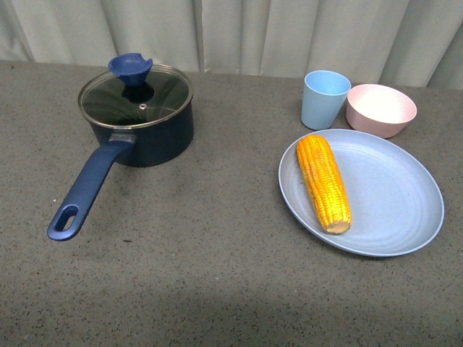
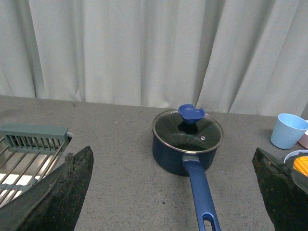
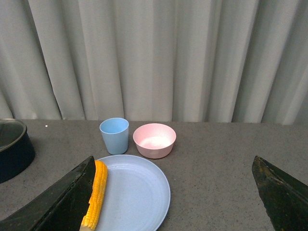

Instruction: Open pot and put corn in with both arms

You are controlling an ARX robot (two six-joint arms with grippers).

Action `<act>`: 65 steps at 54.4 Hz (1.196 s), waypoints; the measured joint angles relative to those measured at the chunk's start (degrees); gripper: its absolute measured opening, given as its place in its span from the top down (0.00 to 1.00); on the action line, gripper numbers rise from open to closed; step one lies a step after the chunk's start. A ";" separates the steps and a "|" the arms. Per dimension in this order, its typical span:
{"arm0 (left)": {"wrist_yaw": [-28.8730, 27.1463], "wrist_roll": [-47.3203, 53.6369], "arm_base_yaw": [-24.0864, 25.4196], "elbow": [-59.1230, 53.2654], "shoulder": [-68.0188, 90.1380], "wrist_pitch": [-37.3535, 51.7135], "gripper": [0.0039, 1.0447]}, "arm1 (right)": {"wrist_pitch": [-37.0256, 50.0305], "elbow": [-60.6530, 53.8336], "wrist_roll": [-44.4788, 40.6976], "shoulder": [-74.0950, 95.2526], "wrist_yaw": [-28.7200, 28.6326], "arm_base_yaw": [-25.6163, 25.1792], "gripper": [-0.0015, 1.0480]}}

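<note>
Left gripper hangs released, its two dark fingers spread wide and gripping nothing, above the grey table. Its wrist camera also catches a grey-green rack with metal wires beside one finger. On the left of the front view stands the pot, dark navy and upright, closed by a glass lid with a metal rim and a blue knob at its middle. The pot's long blue handle runs toward the robot and to the left, ending in a hole. Well apart from it, on the right half of the table, lies a pale blue plate. The corn rests on the left part of this plate, lying lengthwise from the far rim toward the near rim, yellow-orange with clear rows of kernels. Just behind the plate stands a light-blue cup, upright, and just to its right a pink bowl; whether the two touch cannot be told. A pale curtain closes off the back of the table. Furthest right, the right gripper is likewise released, its fingers wide apart and empty, with the corn and plate showing close by one of them in the right wrist view.
</note>
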 joint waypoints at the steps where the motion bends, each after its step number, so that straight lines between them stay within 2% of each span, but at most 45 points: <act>1: 0.02 0.00 0.00 0.00 0.00 0.00 0.06 | 0.00 0.00 0.00 0.00 0.00 0.00 0.09; 60: -0.04 -0.02 0.00 0.00 0.00 -0.02 0.06 | -0.02 0.00 0.00 0.00 0.00 0.00 0.09; 65: -13.44 -1.64 -3.56 1.05 6.12 -3.34 0.06 | 0.00 0.00 0.00 0.00 0.02 0.00 0.09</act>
